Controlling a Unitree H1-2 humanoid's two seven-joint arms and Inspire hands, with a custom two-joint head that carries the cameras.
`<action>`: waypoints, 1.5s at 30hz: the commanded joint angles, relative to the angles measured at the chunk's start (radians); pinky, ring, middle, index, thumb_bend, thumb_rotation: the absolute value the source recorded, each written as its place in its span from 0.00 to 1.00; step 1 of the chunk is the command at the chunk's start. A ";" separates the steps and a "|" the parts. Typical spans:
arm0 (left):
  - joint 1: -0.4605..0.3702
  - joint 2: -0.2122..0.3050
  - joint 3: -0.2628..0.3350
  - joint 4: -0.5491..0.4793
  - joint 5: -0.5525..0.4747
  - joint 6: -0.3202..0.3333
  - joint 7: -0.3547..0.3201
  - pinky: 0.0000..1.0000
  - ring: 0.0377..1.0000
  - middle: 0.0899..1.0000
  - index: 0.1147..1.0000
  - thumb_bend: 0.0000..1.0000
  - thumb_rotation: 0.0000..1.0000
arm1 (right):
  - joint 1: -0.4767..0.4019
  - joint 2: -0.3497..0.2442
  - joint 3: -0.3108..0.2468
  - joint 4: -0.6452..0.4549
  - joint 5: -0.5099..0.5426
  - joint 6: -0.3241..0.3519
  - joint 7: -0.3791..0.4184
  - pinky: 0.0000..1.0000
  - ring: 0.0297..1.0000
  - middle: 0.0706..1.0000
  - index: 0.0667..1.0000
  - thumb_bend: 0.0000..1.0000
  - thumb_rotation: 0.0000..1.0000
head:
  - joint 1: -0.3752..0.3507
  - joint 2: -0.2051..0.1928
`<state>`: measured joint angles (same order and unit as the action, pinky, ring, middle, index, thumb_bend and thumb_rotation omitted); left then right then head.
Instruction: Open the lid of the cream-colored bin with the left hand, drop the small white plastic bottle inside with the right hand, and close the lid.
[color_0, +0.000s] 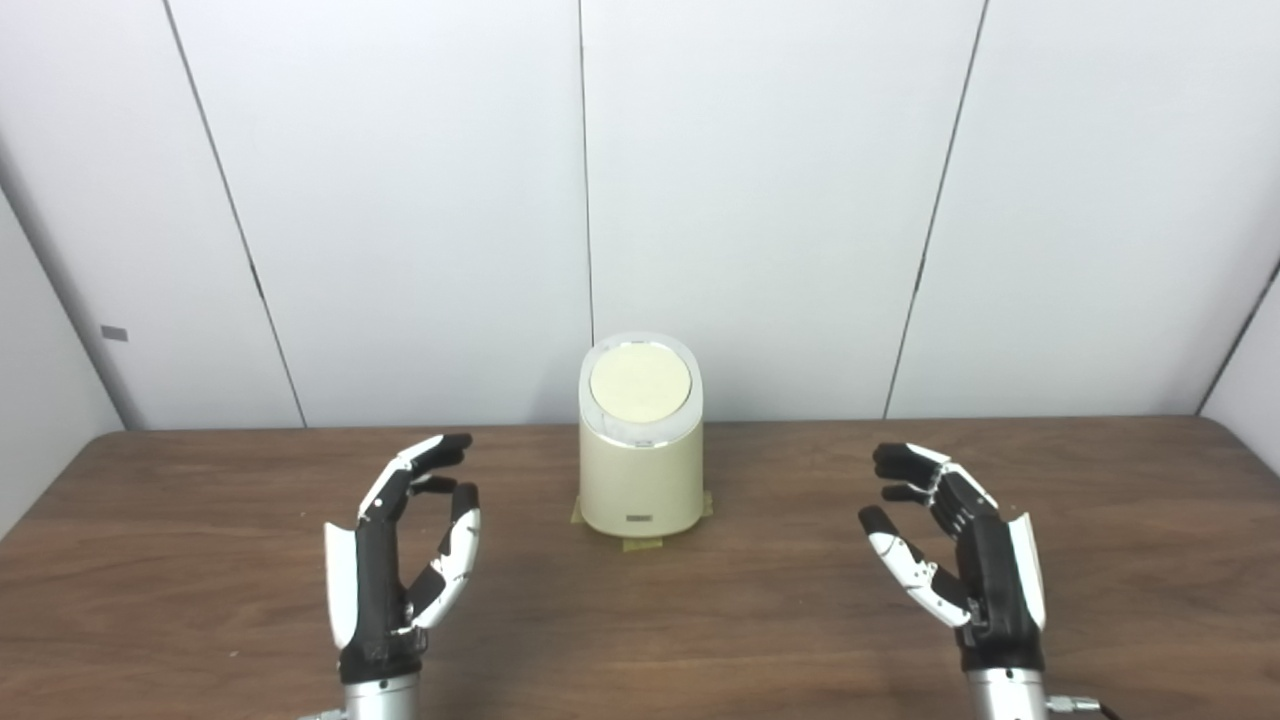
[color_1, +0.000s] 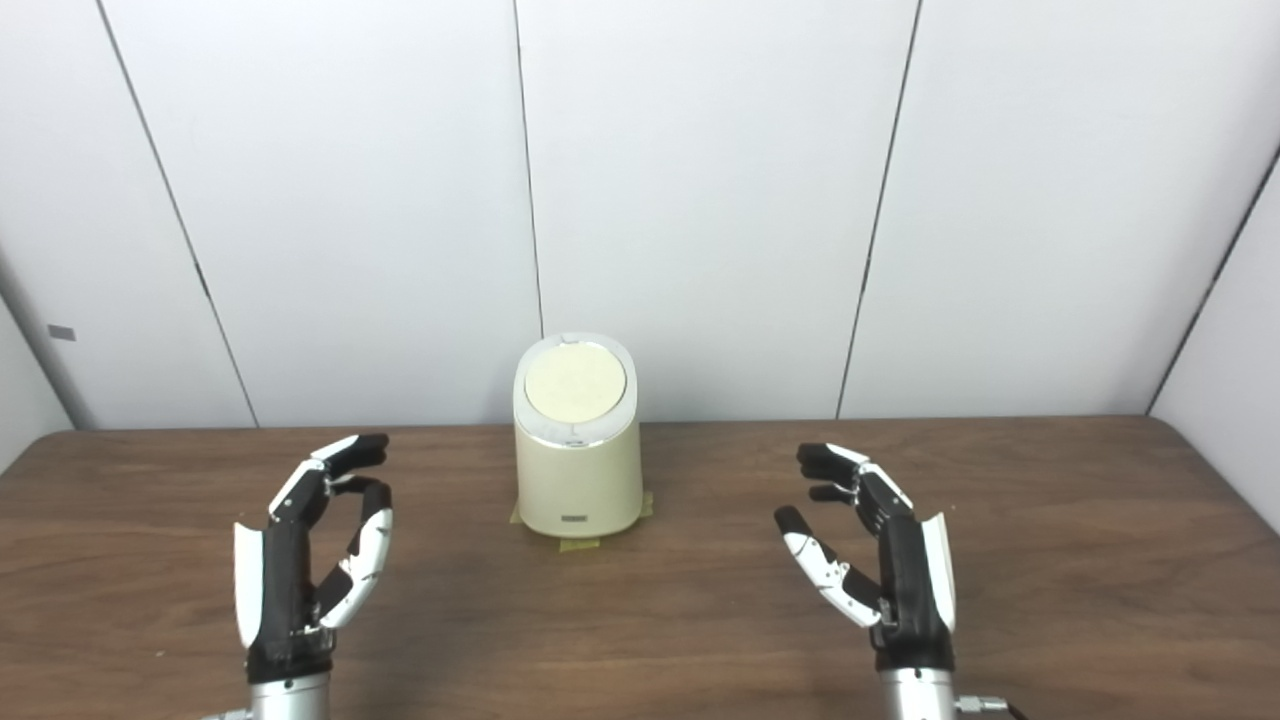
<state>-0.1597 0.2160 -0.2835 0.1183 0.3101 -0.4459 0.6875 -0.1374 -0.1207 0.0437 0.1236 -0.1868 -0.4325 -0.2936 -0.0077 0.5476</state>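
The cream-colored bin stands upright at the middle of the brown table, near the back wall. Its round lid lies shut on top. Strips of tape hold its base to the table. My left hand is raised to the left of the bin, partly open, fingers curled, holding nothing. My right hand is raised to the right of the bin, partly open and empty as well. Both hands are well apart from the bin. No small white plastic bottle shows in either view.
The wooden table stretches across the whole width, with its rounded far right corner in view. White wall panels rise directly behind the bin.
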 joint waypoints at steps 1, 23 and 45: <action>0.109 0.010 0.001 0.038 0.002 -0.024 -0.026 0.60 0.69 0.70 0.67 0.28 0.37 | 0.070 0.016 -0.001 0.021 -0.007 -0.010 0.016 0.63 0.70 0.69 0.68 0.27 0.34 | -0.001 0.001; 0.147 -0.071 0.135 -0.001 0.024 -0.024 -0.186 0.56 0.65 0.67 0.65 0.26 0.38 | 0.089 0.047 -0.034 -0.040 -0.046 0.084 0.059 0.59 0.68 0.70 0.68 0.27 0.35 | -0.004 0.014; 0.146 -0.077 0.172 0.005 0.018 -0.023 -0.202 0.56 0.65 0.67 0.65 0.26 0.42 | 0.085 0.068 -0.039 -0.047 -0.040 0.092 0.064 0.58 0.67 0.69 0.67 0.27 0.31 | -0.007 0.018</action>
<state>-0.1103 0.1547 -0.1063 0.0756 0.3122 -0.4460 0.4898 -0.0924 -0.0746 -0.0045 0.0577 -0.2138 -0.3260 -0.2335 -0.0138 0.5645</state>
